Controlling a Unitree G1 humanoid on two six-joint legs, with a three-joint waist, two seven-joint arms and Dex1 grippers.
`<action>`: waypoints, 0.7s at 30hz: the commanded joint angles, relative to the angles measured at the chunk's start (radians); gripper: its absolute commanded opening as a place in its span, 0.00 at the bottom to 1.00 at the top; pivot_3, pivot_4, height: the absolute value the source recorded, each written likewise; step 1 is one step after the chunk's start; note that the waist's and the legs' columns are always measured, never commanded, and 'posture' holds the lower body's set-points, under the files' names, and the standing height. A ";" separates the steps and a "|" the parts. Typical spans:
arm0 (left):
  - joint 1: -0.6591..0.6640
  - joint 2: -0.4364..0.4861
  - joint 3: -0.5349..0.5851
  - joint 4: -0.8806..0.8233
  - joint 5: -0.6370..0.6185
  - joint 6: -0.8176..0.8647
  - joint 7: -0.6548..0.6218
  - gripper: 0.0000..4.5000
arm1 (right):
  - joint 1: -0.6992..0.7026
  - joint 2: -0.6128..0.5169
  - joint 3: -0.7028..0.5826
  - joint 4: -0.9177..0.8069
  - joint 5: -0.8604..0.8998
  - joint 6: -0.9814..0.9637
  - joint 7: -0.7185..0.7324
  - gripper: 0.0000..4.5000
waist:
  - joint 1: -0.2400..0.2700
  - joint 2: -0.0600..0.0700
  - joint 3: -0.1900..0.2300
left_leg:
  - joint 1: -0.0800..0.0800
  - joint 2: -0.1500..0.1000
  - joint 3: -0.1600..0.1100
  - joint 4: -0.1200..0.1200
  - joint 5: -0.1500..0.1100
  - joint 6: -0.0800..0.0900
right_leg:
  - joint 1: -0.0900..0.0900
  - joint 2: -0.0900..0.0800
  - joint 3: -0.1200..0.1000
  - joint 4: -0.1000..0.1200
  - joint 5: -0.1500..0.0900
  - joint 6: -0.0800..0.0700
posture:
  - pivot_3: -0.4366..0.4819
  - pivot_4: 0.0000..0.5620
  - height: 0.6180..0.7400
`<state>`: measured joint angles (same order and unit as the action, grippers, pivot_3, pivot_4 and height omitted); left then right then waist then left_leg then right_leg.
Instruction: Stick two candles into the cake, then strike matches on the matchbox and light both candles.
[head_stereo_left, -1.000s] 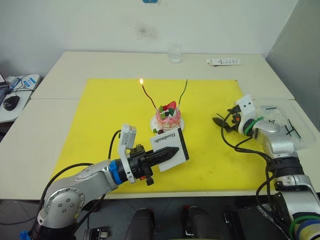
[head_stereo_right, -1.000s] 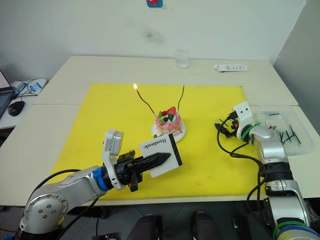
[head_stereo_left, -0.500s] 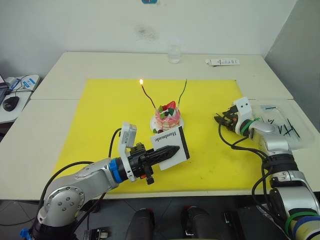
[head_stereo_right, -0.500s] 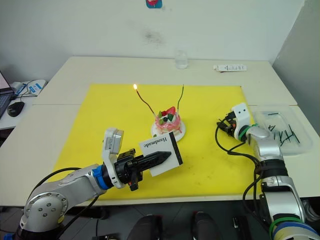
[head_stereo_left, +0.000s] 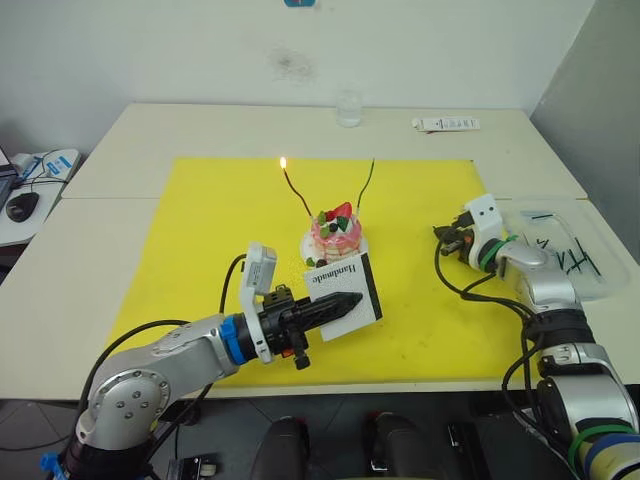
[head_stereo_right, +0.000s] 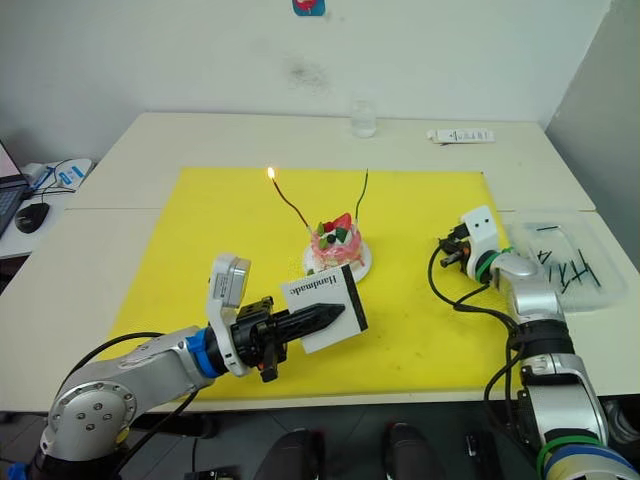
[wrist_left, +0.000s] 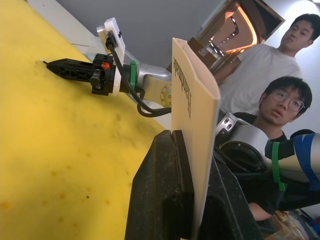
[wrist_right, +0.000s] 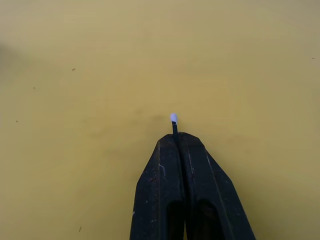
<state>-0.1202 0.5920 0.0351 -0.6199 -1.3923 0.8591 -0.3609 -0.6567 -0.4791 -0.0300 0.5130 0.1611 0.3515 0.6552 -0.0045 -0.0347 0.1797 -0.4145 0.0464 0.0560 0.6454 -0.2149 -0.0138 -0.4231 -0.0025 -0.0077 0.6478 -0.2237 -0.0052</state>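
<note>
The pink cake (head_stereo_left: 337, 232) sits on its white plate (head_stereo_left: 308, 246) mid-mat. Two candles stand in it: the dark red one (head_stereo_left: 297, 193) leans left with a flame at its tip, and the green one (head_stereo_left: 367, 183) is unlit. My left gripper (head_stereo_left: 345, 300) is shut on the white matchbox (head_stereo_left: 345, 283), held upright just in front of the cake; the box (wrist_left: 192, 100) is clamped edge-on between the fingers. Low over the mat's right edge, my right gripper (head_stereo_left: 440, 234) is shut on a match (wrist_right: 174, 122), whose pale head pokes out past the fingertips.
A clear tray (head_stereo_left: 590, 285) holding several dark matches lies at the right, behind my right arm. A glass (head_stereo_left: 348, 107) and a white tube (head_stereo_left: 446, 124) stand at the table's far edge. The yellow mat (head_stereo_left: 200, 230) covers the middle. Two people (wrist_left: 280, 105) are in the left wrist view.
My right gripper's fingers have closed from wide open to shut, and the arm has edged a little to the left. The left gripper and matchbox have barely moved.
</note>
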 joint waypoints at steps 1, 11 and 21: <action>-0.004 0.010 0.010 -0.026 -0.023 -0.001 -0.007 0.00 | 0.042 -0.041 -0.015 -0.155 0.037 0.030 0.062 0.01 | 0.000 0.000 0.000 | 0.000 0.000 0.000 0.000 0.000 0.000 | 0.000 0.000 0.000 0.000 0.000 0.000 | 0.48 0.27 1.00; 0.043 0.084 0.056 -0.025 -0.050 0.010 -0.047 0.00 | 0.254 -0.174 0.058 -0.606 0.093 0.162 0.229 0.01 | 0.000 0.000 0.000 | 0.001 0.001 -0.001 0.000 0.000 0.000 | 0.000 0.000 -0.001 0.000 -0.001 0.000 | 0.48 0.27 1.00; 0.130 0.178 0.126 -0.002 -0.031 0.020 -0.136 0.00 | 0.346 -0.207 0.100 -0.710 0.085 0.152 0.250 0.01 | 0.002 0.000 0.000 | 0.001 0.000 0.000 0.000 0.000 0.000 | -0.001 -0.002 -0.001 0.000 -0.003 -0.005 | 0.48 0.27 1.00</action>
<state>0.0153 0.7625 0.1389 -0.6141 -1.4187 0.8868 -0.4782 -0.3204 -0.6708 0.0680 -0.1553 0.2476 0.5159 0.8954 -0.0025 -0.0347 0.1798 -0.4137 0.0462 0.0559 0.6453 -0.2150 -0.0139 -0.4236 -0.0046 -0.0083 0.6474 -0.2272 -0.0108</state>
